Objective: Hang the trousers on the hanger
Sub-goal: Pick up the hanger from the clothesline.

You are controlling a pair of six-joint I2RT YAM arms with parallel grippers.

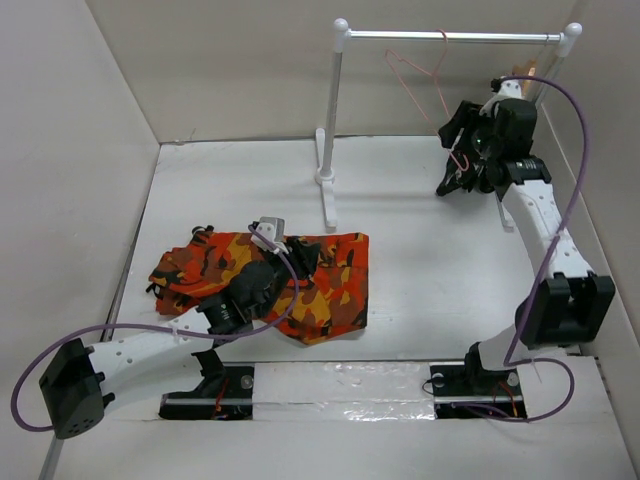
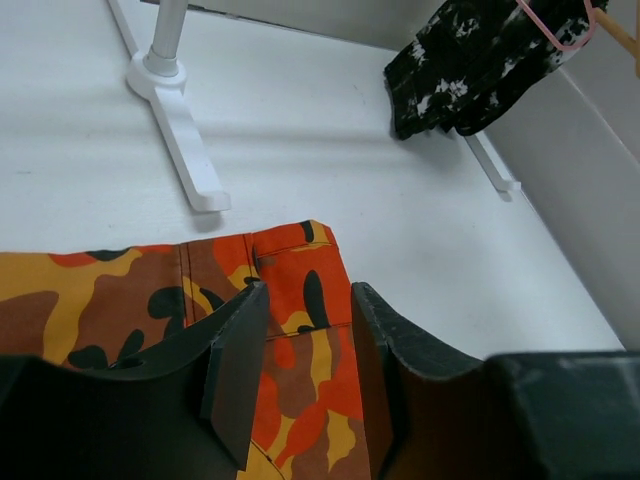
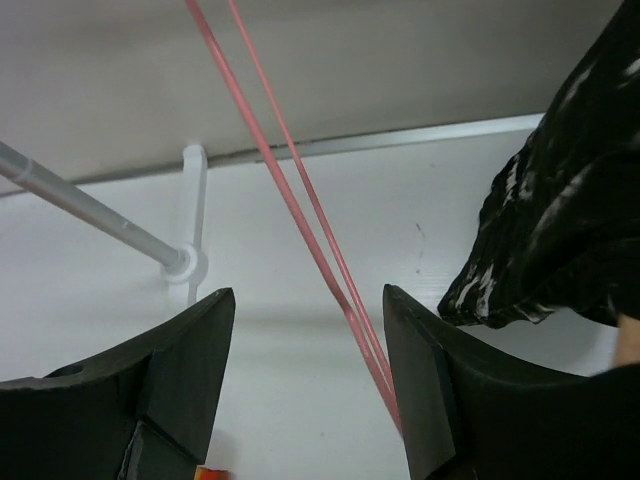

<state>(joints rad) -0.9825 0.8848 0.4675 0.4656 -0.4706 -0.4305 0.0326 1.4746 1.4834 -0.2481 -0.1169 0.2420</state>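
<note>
The orange camouflage trousers (image 1: 335, 285) lie crumpled beneath the left gripper (image 2: 305, 300), a corner showing past its fingertips. The thin pink wire hanger (image 3: 288, 200) slants between the right gripper's (image 3: 307, 295) spread fingers.

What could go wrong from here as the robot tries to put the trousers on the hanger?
The hanger is a thin wire lying off-centre in the open right gripper; closing could nudge it rather than grip it. The open left gripper is still well above the bunched trousers, and a pinch may lift one layer. The black garment hangs close by and could snag.
</note>
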